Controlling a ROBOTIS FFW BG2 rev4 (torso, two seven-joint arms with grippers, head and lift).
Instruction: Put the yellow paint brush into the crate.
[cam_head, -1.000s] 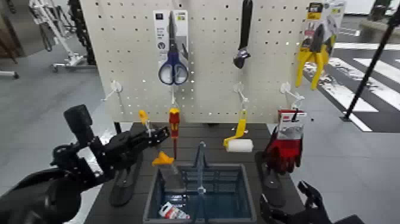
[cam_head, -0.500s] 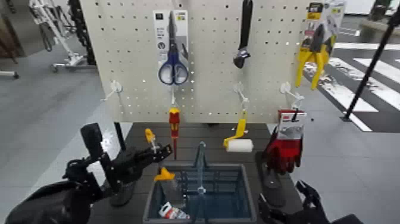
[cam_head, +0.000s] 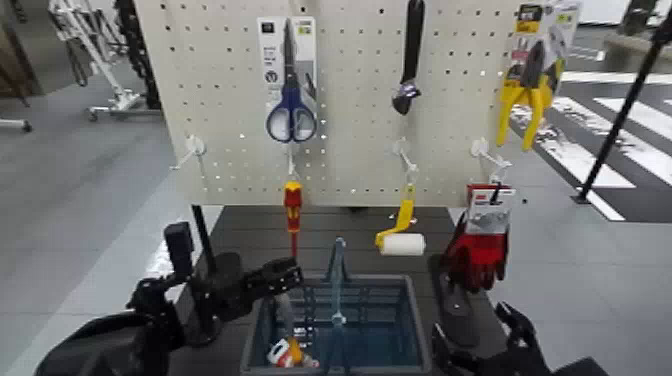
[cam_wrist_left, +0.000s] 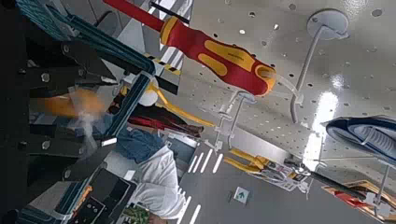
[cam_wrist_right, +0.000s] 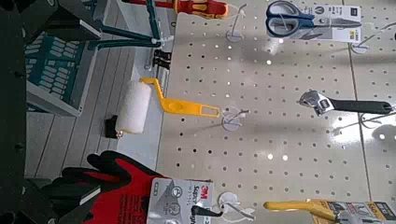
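Note:
The yellow paint brush (cam_head: 286, 347) stands steeply inside the crate (cam_head: 420, 322), yellow-orange tip down on the floor at the crate's left side, grey shaft leaning up toward the rim. My left gripper (cam_head: 284, 275) hovers just over the crate's left rim, right above the brush, with its jaws parted. In the left wrist view the brush (cam_wrist_left: 71, 103) is an orange blur between the dark fingers, with the crate (cam_wrist_left: 126, 58) beyond. My right gripper (cam_head: 480, 340) waits low at the crate's right front, fingers spread and empty.
A pegboard behind carries scissors (cam_head: 290, 92), a wrench (cam_head: 408, 60), yellow pliers (cam_head: 530, 85), a red-and-yellow screwdriver (cam_head: 292, 207), a yellow-handled roller (cam_head: 402, 243) and red gloves (cam_head: 480, 245). A white-and-red item lies in the crate beside the brush tip. The tall crate handle (cam_head: 338, 275) stands mid-crate.
The left gripper moved down to just over the crate's left rim. Its jaws parted and the brush dropped from them into the crate.

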